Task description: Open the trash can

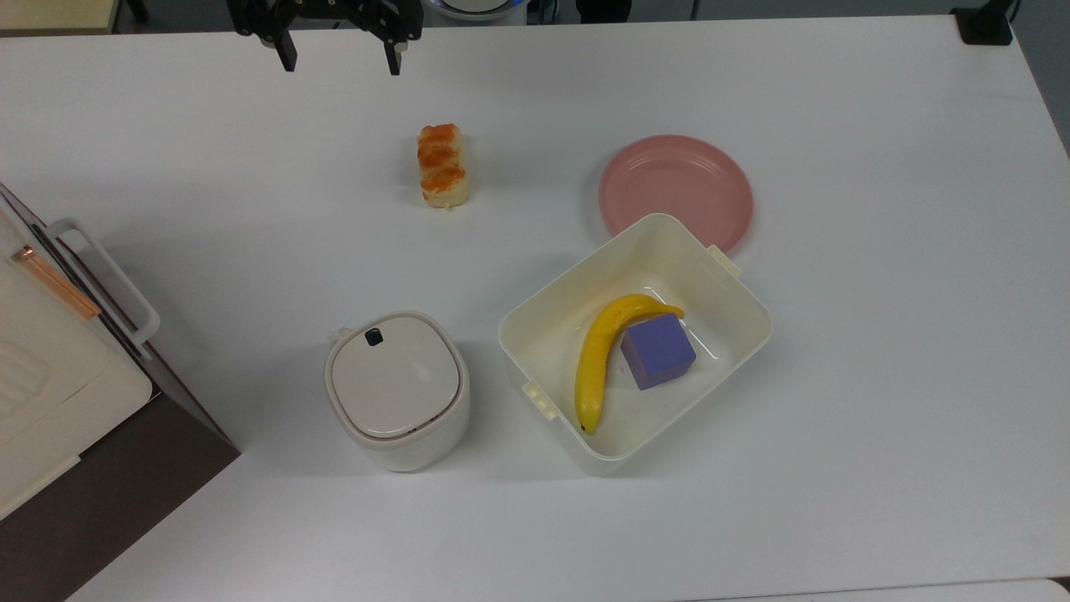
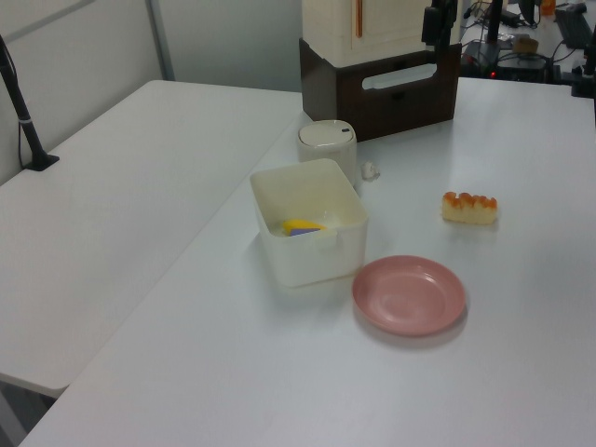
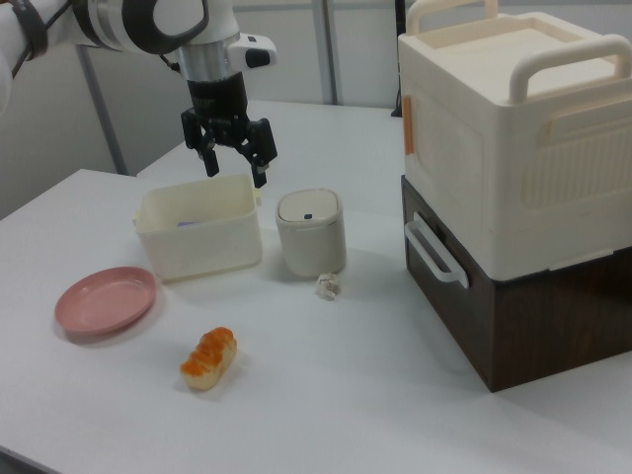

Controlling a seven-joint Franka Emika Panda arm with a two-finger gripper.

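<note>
So the whole setup sits on a big white bench (image 1: 878, 376) with a matte top, lit pretty evenly from above, soft shadows and no harsh glare. In the left view there's a second white table (image 2: 112, 214) butted up right alongside it, with a thin seam between the two, and a black pole (image 2: 20, 112) clamped at its far edge. Behind that are pale grey wall panels (image 2: 223, 37) with a metal upright. The right view has the same kind of light panelled wall (image 3: 326, 49) with vertical posts. Past the bench's far end in the left view there's a cluttered desk with cables and gear (image 2: 521, 37).
</note>
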